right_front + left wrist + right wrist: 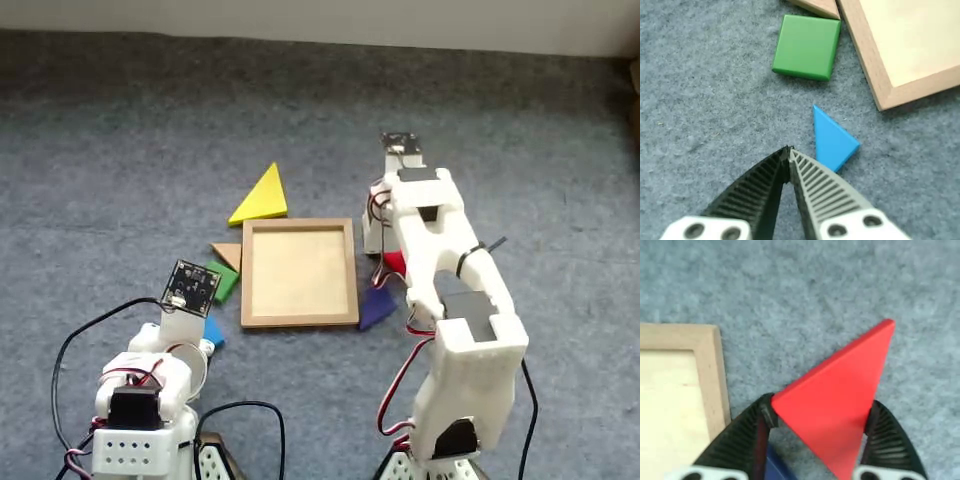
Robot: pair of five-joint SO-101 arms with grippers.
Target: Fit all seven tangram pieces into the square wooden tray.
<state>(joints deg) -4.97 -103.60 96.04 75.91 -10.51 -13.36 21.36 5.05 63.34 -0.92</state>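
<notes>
Bright, soft even light, faint shadows (along the tray [300, 320])

Grey fuzzy carpet-like mat [120, 150] as work surface, w/ pale strip [300, 15] along its far edge

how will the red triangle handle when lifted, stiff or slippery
Probably stiff: the red triangle looks like a thick flat block. Its smooth sloping sides could twist in the right gripper. Flat, so unlikely to roll.
</notes>
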